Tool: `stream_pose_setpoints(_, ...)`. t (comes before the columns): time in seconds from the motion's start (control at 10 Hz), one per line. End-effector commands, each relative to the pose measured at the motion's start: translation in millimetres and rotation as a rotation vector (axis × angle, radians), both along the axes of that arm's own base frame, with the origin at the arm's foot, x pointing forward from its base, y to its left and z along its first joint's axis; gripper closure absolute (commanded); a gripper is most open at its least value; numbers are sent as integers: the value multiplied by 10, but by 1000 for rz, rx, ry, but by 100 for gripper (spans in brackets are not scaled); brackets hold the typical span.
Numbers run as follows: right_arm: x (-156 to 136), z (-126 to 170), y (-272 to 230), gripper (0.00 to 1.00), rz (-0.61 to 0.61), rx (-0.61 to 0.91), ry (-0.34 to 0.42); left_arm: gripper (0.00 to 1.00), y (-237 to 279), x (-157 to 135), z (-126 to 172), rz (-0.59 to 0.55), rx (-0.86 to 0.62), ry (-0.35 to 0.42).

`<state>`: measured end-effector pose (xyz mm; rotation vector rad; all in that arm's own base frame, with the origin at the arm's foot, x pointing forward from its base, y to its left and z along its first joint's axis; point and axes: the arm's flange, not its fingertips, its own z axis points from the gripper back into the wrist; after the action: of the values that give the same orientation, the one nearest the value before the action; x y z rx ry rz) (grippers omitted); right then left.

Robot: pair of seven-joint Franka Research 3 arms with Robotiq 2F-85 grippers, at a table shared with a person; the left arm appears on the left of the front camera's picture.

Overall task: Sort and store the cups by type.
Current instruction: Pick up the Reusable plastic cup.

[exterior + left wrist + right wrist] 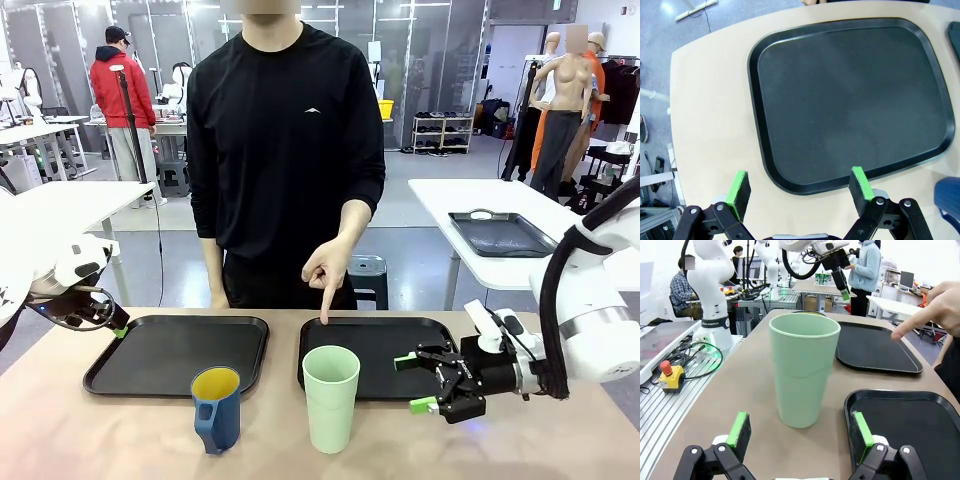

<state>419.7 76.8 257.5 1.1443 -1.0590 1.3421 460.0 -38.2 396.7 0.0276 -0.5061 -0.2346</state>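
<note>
Standing just ahead of right gripper [412, 383], spread: mint tumbler [331, 398], blue mug [216, 408] beside it. Left gripper [800, 187] spread.

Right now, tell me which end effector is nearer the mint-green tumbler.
Right. The right end effector is open beside the tumbler; the left end effector hovers over the left tray's outer corner, beyond the blue mug.

Tan table [80, 440] before me. Two black trays side by side: left tray [170, 355], right tray [390, 345]. Nearer me, blue mug [216, 410] and mint tumbler [330, 400] upright on bare tabletop.
</note>
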Motion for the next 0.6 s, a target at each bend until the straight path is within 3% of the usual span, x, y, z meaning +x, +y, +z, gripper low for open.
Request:
stream_pose_setpoints(0.0,-33,37,-2,0,6,-5,-9,0,15,3,2,2,-2,0)
stream_pose_setpoints(0.5,93,-51,240,0,15,9,20,0,15,3,2,2,-2,0)
